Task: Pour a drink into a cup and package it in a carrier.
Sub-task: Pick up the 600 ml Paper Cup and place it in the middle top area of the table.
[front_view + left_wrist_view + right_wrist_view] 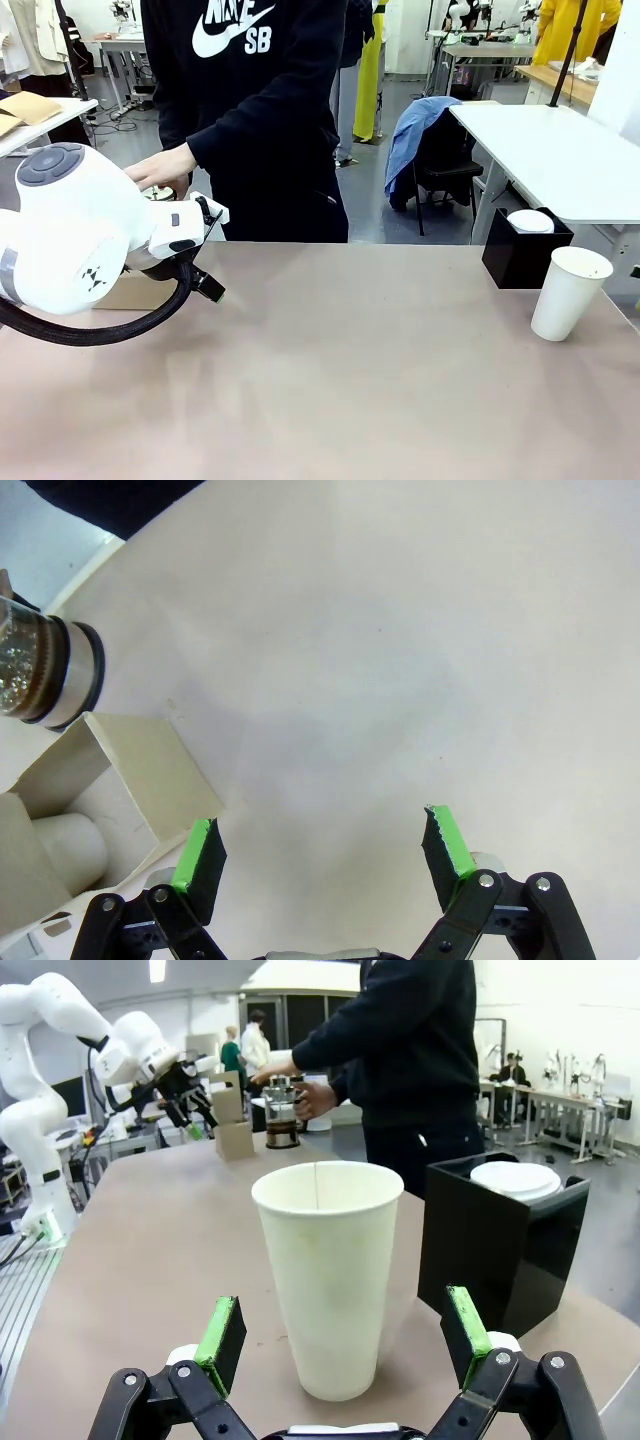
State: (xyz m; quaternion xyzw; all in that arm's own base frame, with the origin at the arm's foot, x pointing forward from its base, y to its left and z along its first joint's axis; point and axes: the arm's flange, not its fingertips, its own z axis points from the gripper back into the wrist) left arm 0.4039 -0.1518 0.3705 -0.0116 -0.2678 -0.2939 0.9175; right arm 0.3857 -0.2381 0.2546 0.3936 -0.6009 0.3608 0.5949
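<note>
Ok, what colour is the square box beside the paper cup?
Black; the box shows best in the right wrist view.

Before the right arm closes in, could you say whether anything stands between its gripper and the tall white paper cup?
Nothing visible does. The open right gripper faces the tall white paper cup directly; the black square box stands beside it, off the path.

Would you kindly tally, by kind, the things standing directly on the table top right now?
Paper cup: 1
Glass jug: 1
Cardboard carrier: 1
Black box: 1
Total: 4
</note>
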